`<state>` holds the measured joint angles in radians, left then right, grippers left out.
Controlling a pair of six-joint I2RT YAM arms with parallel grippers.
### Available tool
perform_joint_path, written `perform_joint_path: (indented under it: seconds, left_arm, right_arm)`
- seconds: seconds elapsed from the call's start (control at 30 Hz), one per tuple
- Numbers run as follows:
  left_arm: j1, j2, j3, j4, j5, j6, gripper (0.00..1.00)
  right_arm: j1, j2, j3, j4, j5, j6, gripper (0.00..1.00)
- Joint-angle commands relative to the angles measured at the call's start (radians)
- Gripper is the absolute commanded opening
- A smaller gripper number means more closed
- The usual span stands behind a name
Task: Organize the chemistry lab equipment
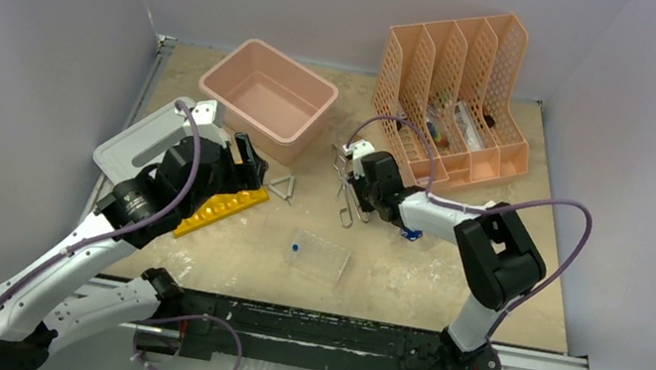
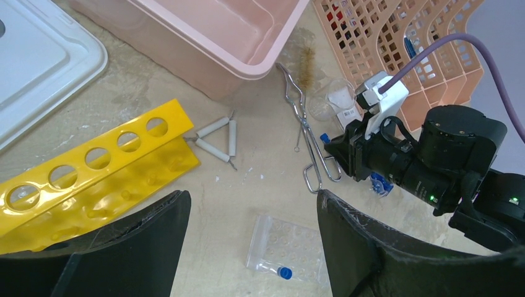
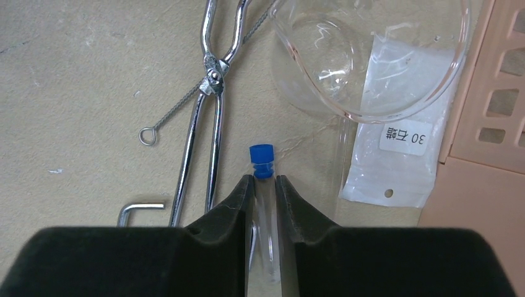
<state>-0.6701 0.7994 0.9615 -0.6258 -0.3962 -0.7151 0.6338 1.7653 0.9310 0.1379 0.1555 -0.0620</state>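
From overhead, the right gripper (image 1: 352,181) is low on the tabletop (image 1: 446,295), just in front of the peach file holder (image 1: 455,96), but what it holds is hidden. Its own wrist camera shows this: the two pads are clenched on a clear vial (image 3: 262,166), and the vial's blue cap pokes out past the fingertips. That view also shows things the overhead one barely resolves:
- The metal tongs (image 3: 210,93) lie just to the left of the vial, with a thin wire brush handle (image 3: 147,136) crossing them.
- A glass dish (image 3: 371,55) and a labelled plastic bag (image 3: 396,154) lie to the right, against the holder's base.

The vial sits in a narrow lane between them.

The left gripper (image 2: 251,204) hangs released, with its fingers wide apart and nothing between them. In its wrist view:
- The yellow rack (image 2: 93,179) is below and to the left.
- The wire triangle (image 2: 216,139) is just off the rack's far end.
- The clear tray (image 2: 285,250) is almost underneath, with a second vial (image 2: 285,272) on its near edge.

Overhead, the pink tub (image 1: 269,95) stands at the far edge and the grey lid (image 1: 134,148) lies by the left wall, partly under the left arm. The widest open surface is the near middle and the near right, around the tray.
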Motion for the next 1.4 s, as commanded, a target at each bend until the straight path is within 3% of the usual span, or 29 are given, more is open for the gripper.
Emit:
perform_joint_path:
  seconds: [0.0,0.27,0.63,1.07,1.37]
  left_arm:
    - [0.001,-0.005,-0.001,0.021,-0.003,-0.007,0.73]
    - [0.000,0.001,-0.013,0.058,0.057,-0.018,0.73]
    - [0.001,0.035,-0.027,0.170,0.155,-0.060,0.71]
    - [-0.001,0.135,-0.085,0.487,0.402,-0.132,0.74]
    - [-0.045,0.234,-0.107,0.814,0.575,-0.179,0.71]
  right_arm:
    - [-0.003,0.027,0.032,-0.031,-0.039,-0.015,0.20]
    - [-0.003,-0.009,0.037,-0.034,0.036,-0.036,0.14]
    - [0.001,-0.314,-0.031,-0.031,-0.096,0.053,0.14]
    - [0.001,-0.631,-0.031,0.081,-0.309,0.499,0.15]
    - [0.002,-0.673,0.043,0.128,-0.273,0.793,0.16]
